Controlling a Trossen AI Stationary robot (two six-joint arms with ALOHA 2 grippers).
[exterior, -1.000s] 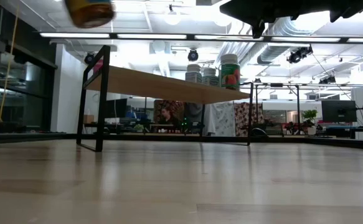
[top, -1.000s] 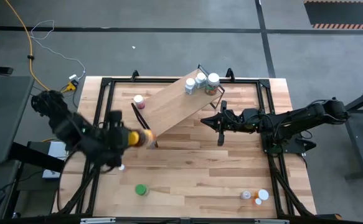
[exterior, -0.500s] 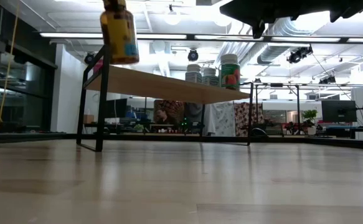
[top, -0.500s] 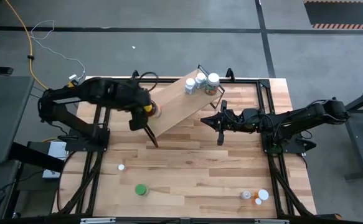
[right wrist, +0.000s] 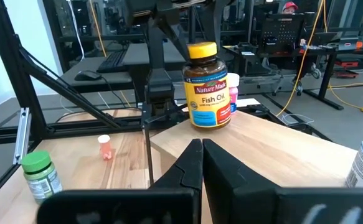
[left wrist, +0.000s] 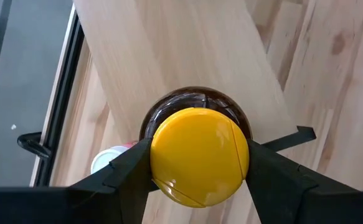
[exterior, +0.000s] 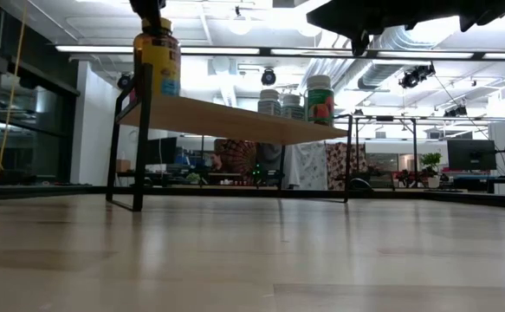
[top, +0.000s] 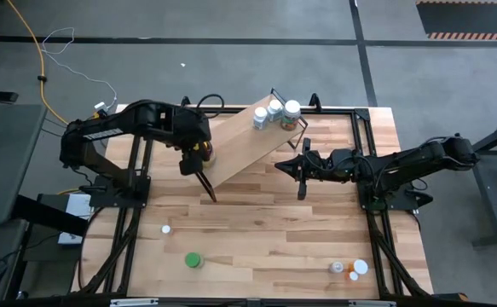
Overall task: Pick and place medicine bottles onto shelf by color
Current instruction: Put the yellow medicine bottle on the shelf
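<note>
Amber jar is gripped at its lid by the left end effector over the shelf end at frame centre-left, apart from the white bottles; right end effector is held shut.

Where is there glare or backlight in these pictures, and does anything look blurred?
Low view: bright ceiling lights backlight the light-wood shelf with black wire ends, and the arms overhead are silhouettes. Left wrist view: soft glare on the yellow lid of the amber jar in the left gripper. Right wrist view: the jar's label reads sharply; the right gripper up close looks soft. High view: even light.
</note>
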